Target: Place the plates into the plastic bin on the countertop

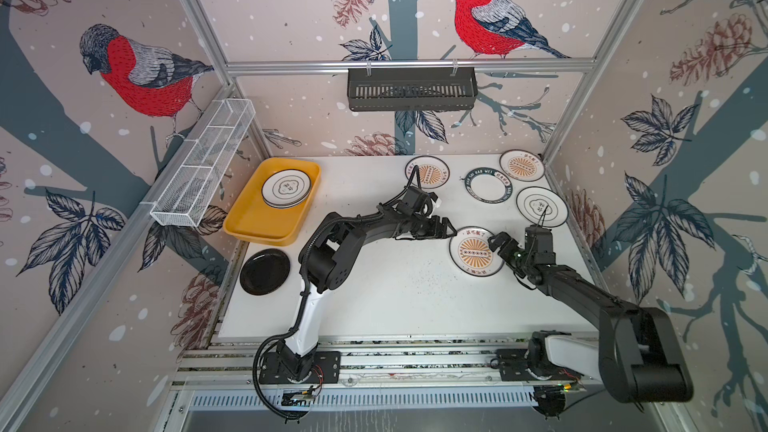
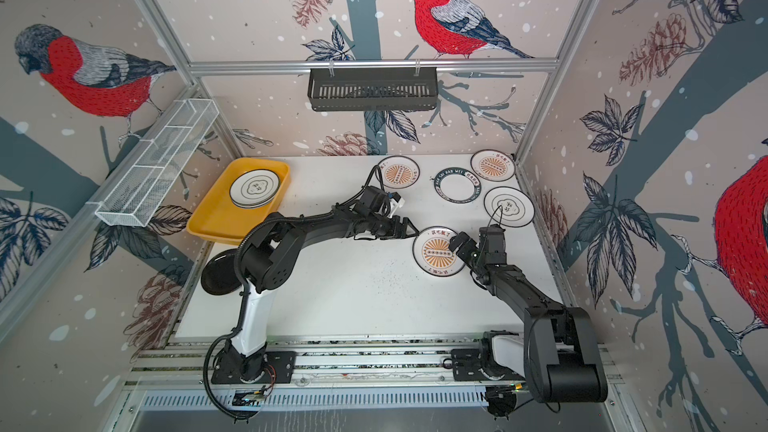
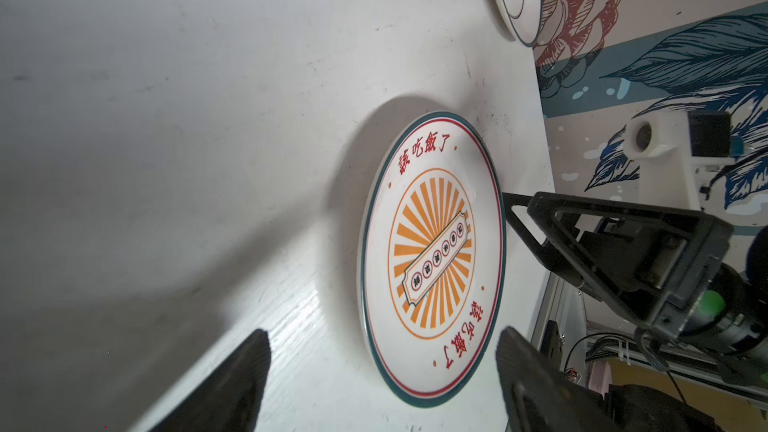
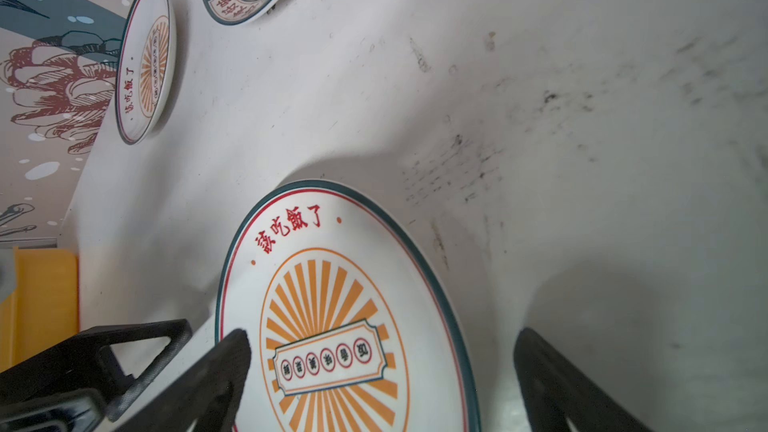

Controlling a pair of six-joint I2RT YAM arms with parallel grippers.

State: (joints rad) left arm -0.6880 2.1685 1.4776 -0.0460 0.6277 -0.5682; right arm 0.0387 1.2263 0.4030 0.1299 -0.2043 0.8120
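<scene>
Left wrist view: sunburst plate [image 3: 432,251] lies flat on the surface [image 3: 208,118], right of centre of frame, just ahead of the left tool [image 3: 380,338]. Its jaws are spread wide with nothing between them. The right tool [image 3: 582,238] comes in at the plate's opposite rim. One fingertip is at the rim or just off it; I cannot tell whether it touches.

Right wrist view: right tool [image 4: 382,338] is also spread wide over the near part of the plate and grips nothing.

Top view: the plate [image 1: 476,251] sits centre-right, with the left tool [image 1: 449,228] at its upper left rim and the right tool [image 1: 498,243] at its right rim. The plastic bin [image 1: 257,218], at upper left, holds stacked plates [image 1: 286,188]. An emblem plate [image 1: 541,206] lies near, up and to the right.

Risks, as judged:
- Both tools are at one plate. If both advance, fingers may clash across it or pinch it from two sides.
- The rim is low and the plate is flat on the surface. A finger that fails to get under would shove the plate sideways, toward the emblem plate or the right edge.
- The ceramic looks glazed, so a shallow rim grip may slip or let the plate tilt on the long carry to the upper left.
- A hard drop onto the stacked plates could chip them or leave the plate on the bin rim.
</scene>
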